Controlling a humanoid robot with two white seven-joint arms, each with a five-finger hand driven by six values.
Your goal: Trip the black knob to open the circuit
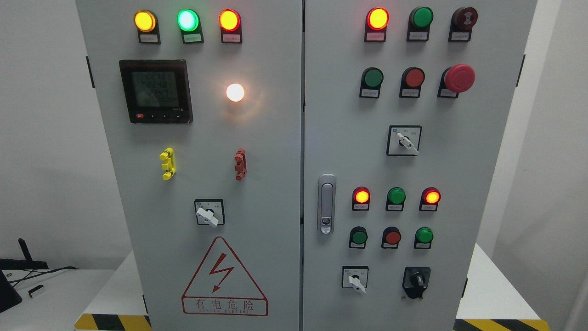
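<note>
From the head view, a grey electrical cabinet (275, 184) is filling most of the picture, its two doors meeting at a seam down the middle. The black knob (416, 280) is sitting at the lower right of the right door, its handle pointing roughly upward, just right of a white-handled selector switch (355, 279) on the same row. Neither robot hand is showing anywhere in the view, so nothing is touching the knob and the state of the fingers cannot be told. Above the knob, a row of small green and red push buttons (392, 237) is sitting beneath three indicator lamps (396, 196), the outer two glowing red-orange. Higher on the same door, a red mushroom button (458, 78) is standing out at the right, with another white selector switch (403, 140) below it. A silver door latch (326, 203) is lying just right of the seam. On the left door, a digital meter (155, 90) is showing faint readings, a white lamp (235, 92) is glowing beside it, and a red lightning warning triangle (224, 277) is marking the bottom.
</note>
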